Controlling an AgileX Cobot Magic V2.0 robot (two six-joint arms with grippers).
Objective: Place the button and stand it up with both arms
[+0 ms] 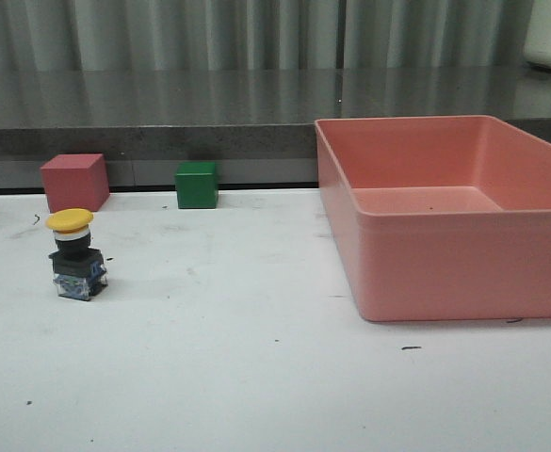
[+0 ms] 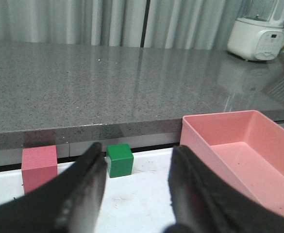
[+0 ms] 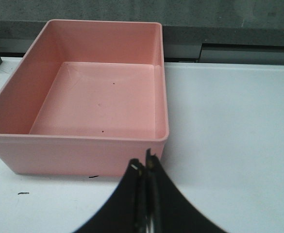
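The button [image 1: 75, 253] stands upright on the white table at the left in the front view, yellow cap on top, black collar and blocky base with bluish contacts below. No arm shows in the front view. In the left wrist view my left gripper [image 2: 137, 160] is open and empty above the table, its jaws wide apart; the button is out of that view. In the right wrist view my right gripper [image 3: 144, 165] is shut with nothing between its jaws, just in front of the pink bin's near wall.
A large pink bin [image 1: 426, 273] stands at the right, also in the right wrist view [image 3: 83, 150] and the left wrist view [image 2: 200, 136]. A pink cube [image 1: 73, 181] and a green cube [image 1: 197, 184] sit at the table's back edge, below a grey counter [image 2: 108, 82].
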